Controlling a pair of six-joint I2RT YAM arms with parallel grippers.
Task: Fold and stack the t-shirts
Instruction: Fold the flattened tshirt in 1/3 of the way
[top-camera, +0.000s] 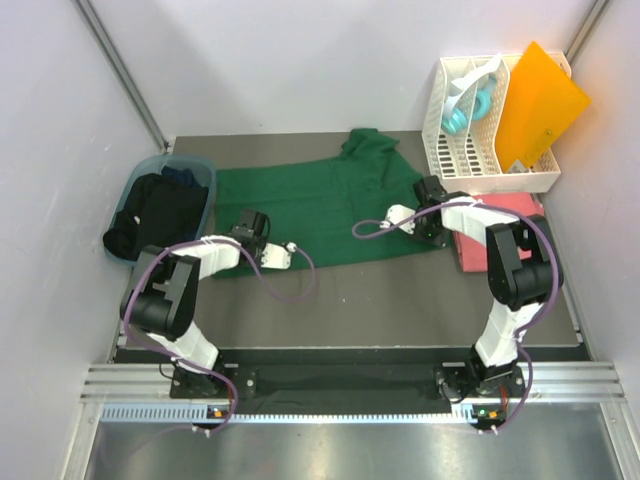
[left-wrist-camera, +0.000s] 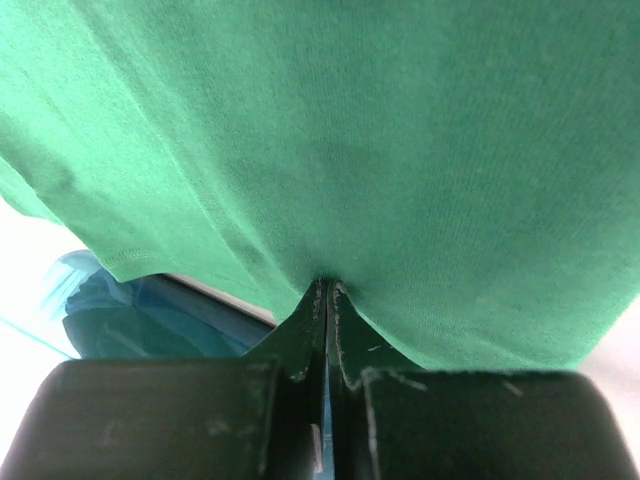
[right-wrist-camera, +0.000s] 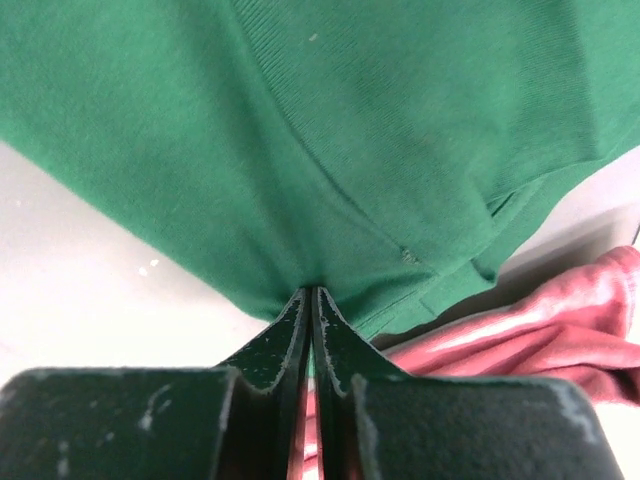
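While both arms flank green t-shirt (top-camera: 310, 200) spread mid-table, we see left gripper (left-wrist-camera: 327, 287) and right gripper (right-wrist-camera: 310, 292) pinched tight on its near edge, likely to let go of cloth. Coral t-shirt (right-wrist-camera: 560, 330) lies just right.

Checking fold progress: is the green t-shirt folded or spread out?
Spread out: the green t-shirt lies mostly flat, left gripper and right gripper each shut on its near edge.

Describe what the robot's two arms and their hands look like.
The left arm and right arm are white shells with black joints and black bases, each trailed by a looping purple cable. The left hand and right hand are black, with two flat tapering fingers marked by pale scuffs.
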